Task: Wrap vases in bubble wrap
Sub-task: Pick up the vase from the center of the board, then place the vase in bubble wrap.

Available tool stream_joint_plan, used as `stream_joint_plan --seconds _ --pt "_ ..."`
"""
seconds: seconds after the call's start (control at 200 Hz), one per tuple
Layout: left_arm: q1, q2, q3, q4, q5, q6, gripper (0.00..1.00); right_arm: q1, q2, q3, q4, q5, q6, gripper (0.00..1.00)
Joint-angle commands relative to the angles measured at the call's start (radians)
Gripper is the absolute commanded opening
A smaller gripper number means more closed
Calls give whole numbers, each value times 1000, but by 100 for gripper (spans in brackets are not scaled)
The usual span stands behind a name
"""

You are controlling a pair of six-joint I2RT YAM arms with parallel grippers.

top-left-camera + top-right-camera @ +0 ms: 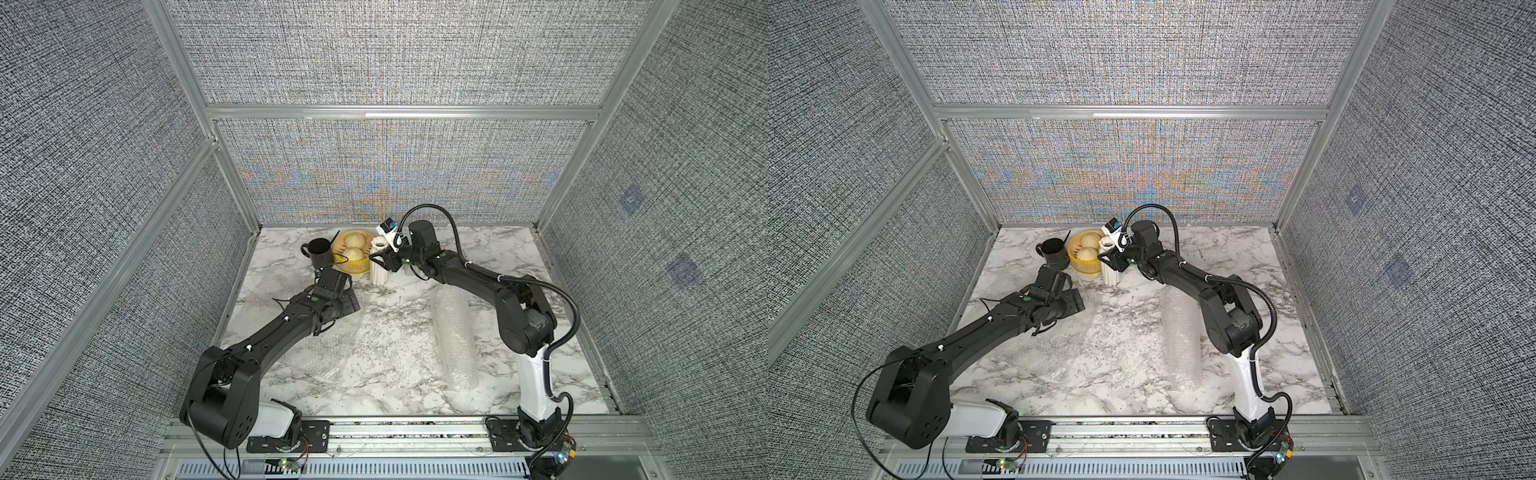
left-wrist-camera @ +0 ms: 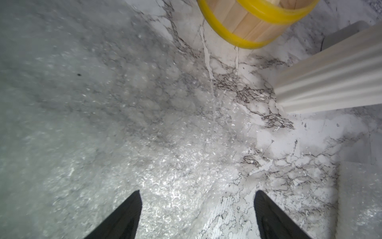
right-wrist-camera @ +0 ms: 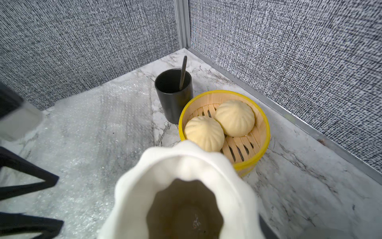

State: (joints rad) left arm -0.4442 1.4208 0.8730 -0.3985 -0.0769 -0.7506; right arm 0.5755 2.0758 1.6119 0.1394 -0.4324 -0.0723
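Observation:
A white fluted vase (image 1: 379, 274) (image 1: 1111, 277) stands upright at the back of the marble table. My right gripper (image 1: 384, 259) is shut on the vase's upper part. In the right wrist view the scalloped rim (image 3: 186, 165) fills the space between the jaws and hides the fingers. A flat sheet of bubble wrap (image 1: 340, 357) (image 2: 103, 124) lies on the table's left half. My left gripper (image 2: 198, 196) (image 1: 351, 301) hangs open over the right edge of that sheet, holding nothing. The vase's ribbed side (image 2: 330, 82) shows a little ahead of it.
A rolled bundle of bubble wrap (image 1: 455, 336) (image 1: 1179, 336) lies on the right half, its inside hidden. A black mug (image 1: 319, 251) (image 3: 173, 97) with a stick in it and a yellow steamer basket (image 1: 357, 266) (image 3: 264, 124) holding two buns stand next to the vase, near the back wall.

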Motion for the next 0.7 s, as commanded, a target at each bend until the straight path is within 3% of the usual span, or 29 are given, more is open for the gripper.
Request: stream_joint_plan --seconds 0.0,0.36,0.695 --pt "-3 39 2 -14 82 22 88 0 -65 -37 57 4 103 27" --pt "-66 153 -12 5 199 -4 92 -5 -307 -169 -174 14 294 27" --pt "-162 258 48 75 293 -92 92 -37 -440 -198 -355 -11 358 27"
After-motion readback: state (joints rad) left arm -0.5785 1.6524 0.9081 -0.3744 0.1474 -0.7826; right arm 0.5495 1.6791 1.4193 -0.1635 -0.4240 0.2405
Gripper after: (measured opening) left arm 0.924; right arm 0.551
